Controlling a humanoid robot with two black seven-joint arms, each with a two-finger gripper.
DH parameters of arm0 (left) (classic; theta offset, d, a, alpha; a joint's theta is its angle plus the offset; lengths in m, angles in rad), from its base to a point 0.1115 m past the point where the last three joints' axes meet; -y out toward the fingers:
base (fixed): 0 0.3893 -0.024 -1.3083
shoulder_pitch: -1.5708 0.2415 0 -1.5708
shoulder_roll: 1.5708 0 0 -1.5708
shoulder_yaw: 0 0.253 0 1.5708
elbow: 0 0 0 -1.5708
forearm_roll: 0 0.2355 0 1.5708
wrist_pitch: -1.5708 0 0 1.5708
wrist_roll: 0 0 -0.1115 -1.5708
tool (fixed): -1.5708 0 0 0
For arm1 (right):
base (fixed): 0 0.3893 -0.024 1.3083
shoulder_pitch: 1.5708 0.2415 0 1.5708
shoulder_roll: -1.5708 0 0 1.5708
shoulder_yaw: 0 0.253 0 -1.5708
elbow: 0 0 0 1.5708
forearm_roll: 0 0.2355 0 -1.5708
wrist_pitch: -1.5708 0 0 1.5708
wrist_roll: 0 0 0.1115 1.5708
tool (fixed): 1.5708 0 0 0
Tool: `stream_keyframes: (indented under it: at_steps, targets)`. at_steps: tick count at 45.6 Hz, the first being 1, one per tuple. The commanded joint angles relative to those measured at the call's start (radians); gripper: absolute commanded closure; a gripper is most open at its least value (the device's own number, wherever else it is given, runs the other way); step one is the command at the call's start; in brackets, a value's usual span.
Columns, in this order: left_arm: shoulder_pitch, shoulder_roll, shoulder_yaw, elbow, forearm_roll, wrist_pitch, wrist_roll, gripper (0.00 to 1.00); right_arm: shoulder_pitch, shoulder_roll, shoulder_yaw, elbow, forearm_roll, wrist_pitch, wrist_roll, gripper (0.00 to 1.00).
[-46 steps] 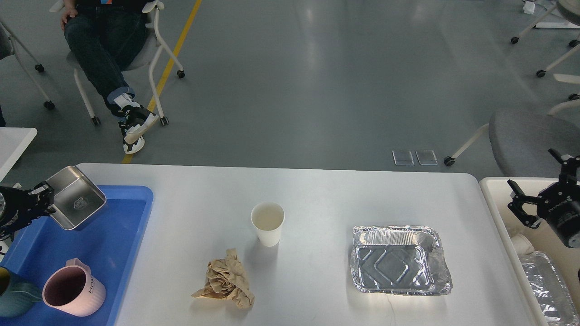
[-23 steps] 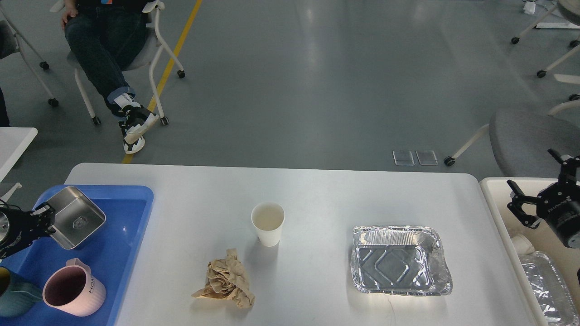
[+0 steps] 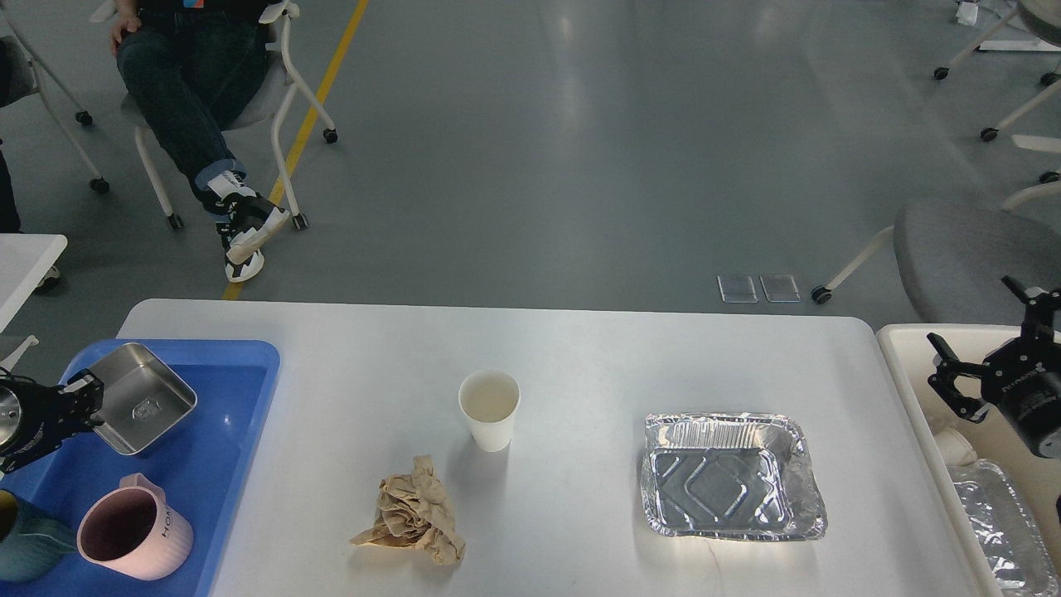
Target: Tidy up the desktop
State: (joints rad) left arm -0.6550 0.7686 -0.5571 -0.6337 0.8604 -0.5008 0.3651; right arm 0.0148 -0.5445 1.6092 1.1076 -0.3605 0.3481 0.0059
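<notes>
The white desktop point(image 3: 597, 356) holds a white paper cup point(image 3: 490, 409), a crumpled brown paper point(image 3: 414, 514) and an empty foil tray point(image 3: 729, 487). My left gripper point(image 3: 87, 400) is shut on the left corner of a square steel dish point(image 3: 147, 396), which sits low in the far end of the blue tray point(image 3: 236, 431). My right gripper point(image 3: 951, 380) is open and empty above the cream-white bin point(image 3: 908, 344) at the right.
A pink mug point(image 3: 133, 535) and a teal mug point(image 3: 25, 543) stand in the blue tray's near end. The bin holds a foil tray point(image 3: 999, 522) and a paper cup point(image 3: 953, 448). A seated person point(image 3: 191, 99) is far left, a grey chair point(image 3: 970, 257) far right.
My left gripper has lowered the steel dish down into the blue tray and levelled it. My right gripper has barely moved.
</notes>
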Motion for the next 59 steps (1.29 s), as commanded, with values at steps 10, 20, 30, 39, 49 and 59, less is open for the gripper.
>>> stream_keyframes:
  at_steps: [10,20,30,39,49,59]
  targets:
    - [0.000,-0.008,0.006,0.000,0.002,0.011,0.000,0.78,-0.006,0.000,0.001,0.006,0.000,0.012,0.000,0.00]
    - [-0.032,-0.006,-0.007,0.000,-0.014,0.015,-0.015,0.52,-0.012,0.000,0.001,0.006,-0.002,0.012,0.000,0.00]
    - [-0.182,-0.009,-0.014,-0.001,-0.077,0.007,-0.066,0.11,-0.018,-0.005,0.005,0.025,0.000,0.012,0.000,0.00]
    - [-0.316,-0.089,-0.027,-0.004,-0.081,-0.001,-0.084,0.00,-0.022,-0.006,0.008,0.029,-0.002,0.012,0.000,0.00]
    - [-0.399,-0.144,-0.076,-0.003,-0.130,0.005,-0.086,0.00,-0.026,-0.006,0.006,0.031,-0.002,0.014,0.000,0.00]
    - [-0.384,-0.271,-0.254,0.002,-0.478,0.016,-0.086,0.00,-0.026,-0.008,0.005,0.031,-0.002,0.014,-0.001,0.00]
